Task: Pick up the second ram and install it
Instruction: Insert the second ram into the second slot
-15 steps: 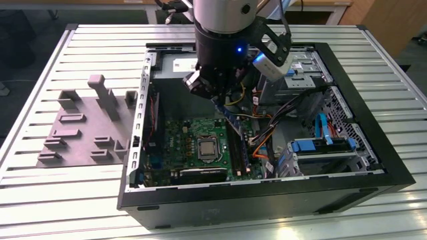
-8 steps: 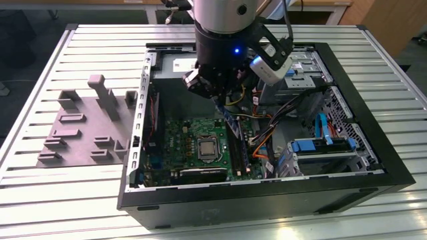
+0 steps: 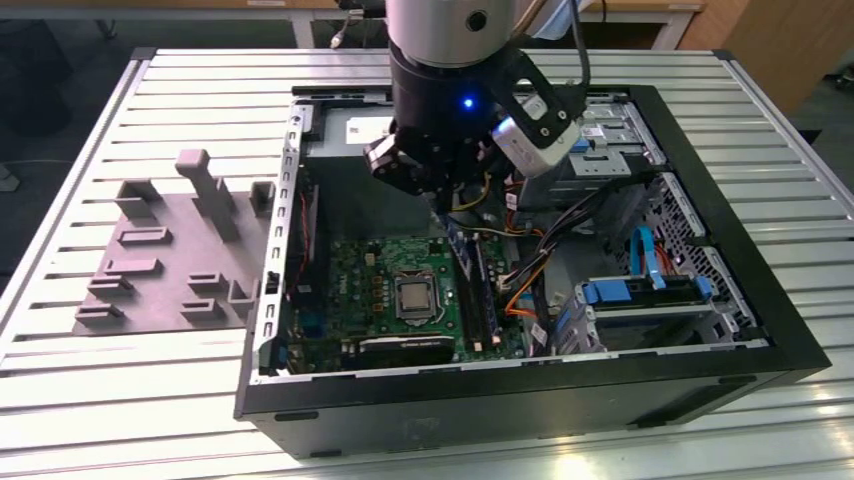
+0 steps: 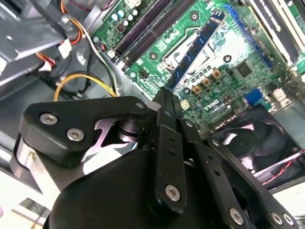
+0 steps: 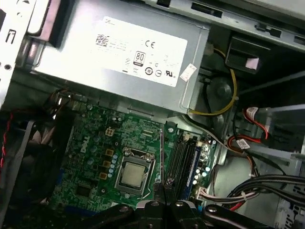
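Note:
The second ram [image 4: 198, 47], a long blue stick with black chips, sticks out from my gripper [image 4: 166, 98], which is shut on one of its ends. It hangs above the green motherboard [image 4: 238, 57] near the processor socket, apart from the board. In the first wrist view the second ram [image 5: 162, 157] is edge-on, a thin dark line rising from my gripper [image 5: 164, 188] between the socket [image 5: 136, 171] and the long memory slots [image 5: 183, 160]. In the exterior view my gripper [image 3: 445, 200] hovers inside the open computer case [image 3: 747, 330], above the slots [image 3: 474, 290].
A grey moulded holder [image 3: 174, 250] with upright posts lies on the slatted table at the exterior view's left. The silver power supply [image 5: 124, 52] borders the board. Orange, yellow and black cables [image 3: 534, 270] and blue drive brackets [image 3: 641, 295] crowd the case's right. A fan [image 4: 252, 138] sits beside the board.

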Motion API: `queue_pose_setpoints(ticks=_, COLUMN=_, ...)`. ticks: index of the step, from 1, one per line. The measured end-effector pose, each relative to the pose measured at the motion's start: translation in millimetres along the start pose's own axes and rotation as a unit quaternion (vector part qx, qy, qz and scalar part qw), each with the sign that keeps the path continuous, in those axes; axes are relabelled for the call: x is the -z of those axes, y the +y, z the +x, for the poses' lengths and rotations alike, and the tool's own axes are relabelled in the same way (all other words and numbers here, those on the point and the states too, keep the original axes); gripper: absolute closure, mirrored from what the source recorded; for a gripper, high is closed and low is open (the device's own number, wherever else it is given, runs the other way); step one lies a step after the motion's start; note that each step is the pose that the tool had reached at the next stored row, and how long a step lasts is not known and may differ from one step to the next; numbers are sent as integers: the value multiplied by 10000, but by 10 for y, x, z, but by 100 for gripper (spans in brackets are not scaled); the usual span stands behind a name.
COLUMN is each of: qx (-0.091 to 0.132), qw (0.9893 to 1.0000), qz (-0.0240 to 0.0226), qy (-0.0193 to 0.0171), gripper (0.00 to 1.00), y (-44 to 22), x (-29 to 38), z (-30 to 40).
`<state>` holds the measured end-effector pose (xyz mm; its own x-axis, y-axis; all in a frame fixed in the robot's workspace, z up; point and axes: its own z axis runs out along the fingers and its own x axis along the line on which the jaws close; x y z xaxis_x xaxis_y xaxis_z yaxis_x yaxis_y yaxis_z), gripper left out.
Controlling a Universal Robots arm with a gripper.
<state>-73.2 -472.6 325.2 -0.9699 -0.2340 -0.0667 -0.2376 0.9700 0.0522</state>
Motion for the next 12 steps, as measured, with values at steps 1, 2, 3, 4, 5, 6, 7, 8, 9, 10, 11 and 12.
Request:
queue_pose_setpoints(ticks=1, qx=-87, qw=10000, qz=6, qy=-5, gripper=88, y=0, x=0, z=0)
queue_pose_setpoints(ticks=2, qx=-169, qw=9999, qz=11, qy=-9, gripper=88, y=0, x=-1, z=0)
queue_pose_setpoints(ticks=3, qx=-249, qw=9997, qz=17, qy=-13, gripper=88, y=0, x=-1, z=0)
queue_pose_setpoints(ticks=4, qx=-331, qw=9994, qz=22, qy=-17, gripper=88, y=0, x=-2, z=0)
queue_pose_setpoints(ticks=5, qx=-411, qw=9991, qz=28, qy=-22, gripper=88, y=0, x=-2, z=0)
queue_pose_setpoints(ticks=6, qx=-493, qw=9988, qz=33, qy=-26, gripper=88, y=0, x=-2, z=0)
queue_pose_setpoints(ticks=7, qx=-573, qw=9983, qz=38, qy=-30, gripper=88, y=0, x=-3, z=0)
queue_pose_setpoints(ticks=8, qx=-661, qw=9978, qz=44, qy=-35, gripper=88, y=0, x=-3, z=0)
queue_pose_setpoints(ticks=9, qx=-740, qw=9972, qz=50, qy=-39, gripper=88, y=0, x=-4, z=0)
queue_pose_setpoints(ticks=10, qx=-817, qw=9966, qz=55, qy=-43, gripper=88, y=0, x=-4, z=0)
queue_pose_setpoints(ticks=11, qx=-895, qw=9960, qz=60, qy=-47, gripper=88, y=0, x=-5, z=0)
queue_pose_setpoints(ticks=12, qx=-970, qw=9953, qz=65, qy=-51, gripper=88, y=0, x=-5, z=0)
